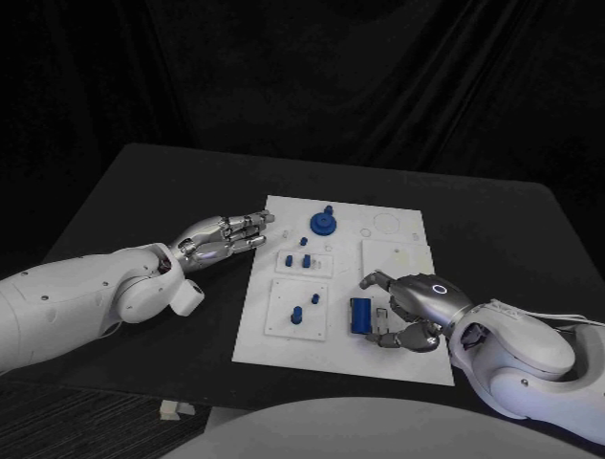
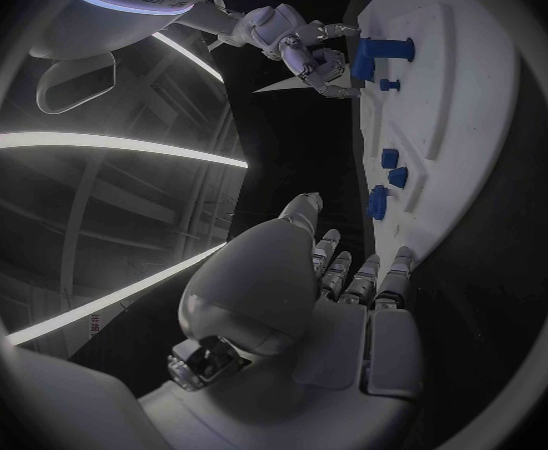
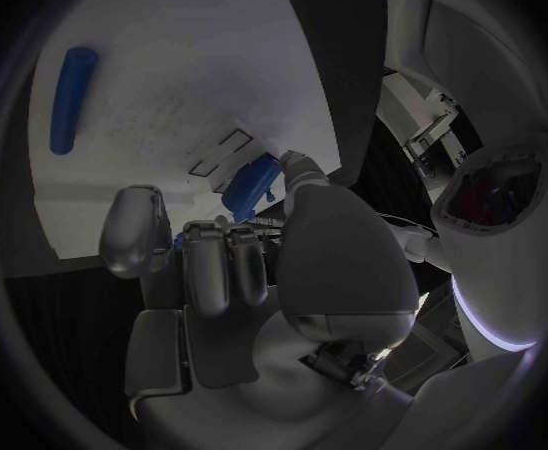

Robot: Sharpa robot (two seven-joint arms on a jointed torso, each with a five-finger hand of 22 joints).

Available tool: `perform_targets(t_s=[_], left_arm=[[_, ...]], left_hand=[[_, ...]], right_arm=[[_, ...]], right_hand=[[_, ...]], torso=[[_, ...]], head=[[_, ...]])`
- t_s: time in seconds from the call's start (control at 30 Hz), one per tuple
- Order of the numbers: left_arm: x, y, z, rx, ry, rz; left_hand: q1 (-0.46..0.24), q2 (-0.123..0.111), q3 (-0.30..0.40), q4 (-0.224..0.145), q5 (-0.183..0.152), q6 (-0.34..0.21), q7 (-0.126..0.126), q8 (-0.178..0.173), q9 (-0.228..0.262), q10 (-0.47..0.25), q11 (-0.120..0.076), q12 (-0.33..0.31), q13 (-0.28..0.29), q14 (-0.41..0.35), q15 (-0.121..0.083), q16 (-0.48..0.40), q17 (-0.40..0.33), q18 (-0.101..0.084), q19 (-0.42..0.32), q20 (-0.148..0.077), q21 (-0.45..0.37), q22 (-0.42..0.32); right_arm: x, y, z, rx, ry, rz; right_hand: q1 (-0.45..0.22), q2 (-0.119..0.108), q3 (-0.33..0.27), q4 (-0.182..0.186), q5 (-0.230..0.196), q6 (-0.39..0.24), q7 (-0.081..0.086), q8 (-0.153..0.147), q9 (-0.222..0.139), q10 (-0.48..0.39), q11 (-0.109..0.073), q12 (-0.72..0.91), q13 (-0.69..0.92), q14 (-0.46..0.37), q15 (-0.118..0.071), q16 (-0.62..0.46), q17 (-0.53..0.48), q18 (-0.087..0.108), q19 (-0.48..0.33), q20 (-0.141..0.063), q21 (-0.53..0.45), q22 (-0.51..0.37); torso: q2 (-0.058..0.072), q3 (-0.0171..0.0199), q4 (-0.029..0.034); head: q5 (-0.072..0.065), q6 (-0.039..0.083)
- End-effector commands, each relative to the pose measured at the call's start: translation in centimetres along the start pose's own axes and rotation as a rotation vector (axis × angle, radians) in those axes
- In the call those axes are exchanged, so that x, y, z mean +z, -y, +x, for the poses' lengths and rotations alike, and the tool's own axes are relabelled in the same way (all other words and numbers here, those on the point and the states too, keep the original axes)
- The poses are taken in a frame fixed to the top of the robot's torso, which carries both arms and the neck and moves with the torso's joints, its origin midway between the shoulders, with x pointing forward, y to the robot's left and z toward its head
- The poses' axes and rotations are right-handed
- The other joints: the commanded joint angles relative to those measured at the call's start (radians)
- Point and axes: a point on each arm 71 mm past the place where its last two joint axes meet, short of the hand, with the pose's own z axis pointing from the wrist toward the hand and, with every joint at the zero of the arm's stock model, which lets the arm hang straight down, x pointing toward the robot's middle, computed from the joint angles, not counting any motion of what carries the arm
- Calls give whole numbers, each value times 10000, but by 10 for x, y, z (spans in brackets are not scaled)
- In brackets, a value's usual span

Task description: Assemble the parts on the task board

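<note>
One white task board [image 1: 392, 359] lies mid-bench. Blue parts on it: one gear [image 1: 326, 224], several small pegs [image 1: 295, 260], one cylinder [image 1: 361, 315] grasped by right hand [image 1: 410, 311]. Left hand [image 1: 226, 236] open, empty, at the board's left edge.

A white task board [image 1: 399, 359] lies in the middle of a black worktop [image 1: 137, 201]. Bare worktop runs along the board's far edge and down both sides, giving open passage there. The left robot hand [image 1: 224, 236] sits at the board's left edge near the far corner, fingers extended, blocking that approach. The right robot hand [image 1: 410, 311] covers the board's near right part, beside a blue cylinder [image 1: 361, 315] lying on its side. Obstacles rising from the board: a blue round part with a knob [image 1: 326, 223] near the far edge, small blue pegs [image 1: 296, 260] mid-left, and blue pieces [image 1: 298, 313] in the near-left recess. The board's far right corner is flat and free.
</note>
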Motion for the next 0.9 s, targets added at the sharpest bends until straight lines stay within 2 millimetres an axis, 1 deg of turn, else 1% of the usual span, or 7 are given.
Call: perform_targets(t_s=[0.03,0.17,0.27,0.3,0.4,0.7,0.9], left_arm=[[1,0,2,-134,-89,115],[1,0,3,-137,-99,117],[1,0,3,-139,-102,113],[1,0,3,-139,-102,111],[1,0,3,-141,-103,102],[1,0,3,-158,-140,78],[2,0,4,-166,-157,70]], left_hand=[[-47,83,51,-13,-31,9,54,14,10,-1,84,17,14,-34,71,2,1,-189,61,-6,54,9],[-47,83,51,-13,-31,9,54,14,10,-1,84,17,14,-34,71,2,1,-189,61,-6,54,9],[-47,83,51,-13,-31,9,54,14,10,-1,84,17,14,-34,71,2,1,-189,61,-6,54,9],[-47,83,51,-13,-31,9,54,14,10,-1,84,17,14,-34,71,2,1,-189,61,-6,54,9],[-47,83,51,-13,-31,9,54,14,10,-1,84,17,14,-34,71,2,1,-189,61,-6,54,9],[-47,83,51,-13,-31,9,54,14,10,-1,84,17,14,-34,71,2,1,-189,61,-6,54,9],[-67,87,69,-10,-25,21,64,14,11,0,91,23,15,-26,81,6,4,-188,61,-6,54,1]], right_arm=[[-1,-2,-2,167,499,-175],[-1,-2,-1,206,531,-185],[-1,-2,1,268,592,-225],[-1,-3,1,291,608,-246],[-1,-4,3,335,605,-286],[-2,-3,9,361,425,-177],[-1,-3,10,414,542,-170]], right_hand=[[163,-28,-10,-22,-332,215,171,369,64,1039,117,26,2633,824,60,-43,1572,159,13,26,-55,1467],[353,89,49,-38,-777,539,184,1049,230,1039,174,26,2633,814,112,-56,1542,169,1,82,-101,1460],[513,347,179,-71,-955,748,107,1963,530,1039,141,26,2633,809,88,-65,1519,175,6,93,-119,1460],[531,490,226,-113,-924,930,43,2404,711,1039,107,26,2633,810,68,-63,1521,180,9,71,-127,1459],[452,623,183,-142,-834,1051,-98,3351,1163,1039,22,26,2633,812,-6,-70,1506,175,37,4,-104,1469],[250,499,53,-98,-1376,783,-140,3724,1366,1039,3,26,2633,811,-28,-82,1483,172,49,-26,-116,1469],[275,657,135,-128,-950,777,-154,3895,1443,1039,-8,26,2633,813,-36,-83,1483,175,52,-31,-137,1466]], torso=[[9,5,14],[3,7,13],[2,1,12],[3,1,10],[4,-7,6],[23,-3,32],[20,-1,13]], head=[[-18,0],[10,0],[25,0],[31,0],[44,0],[8,0],[-2,0]])
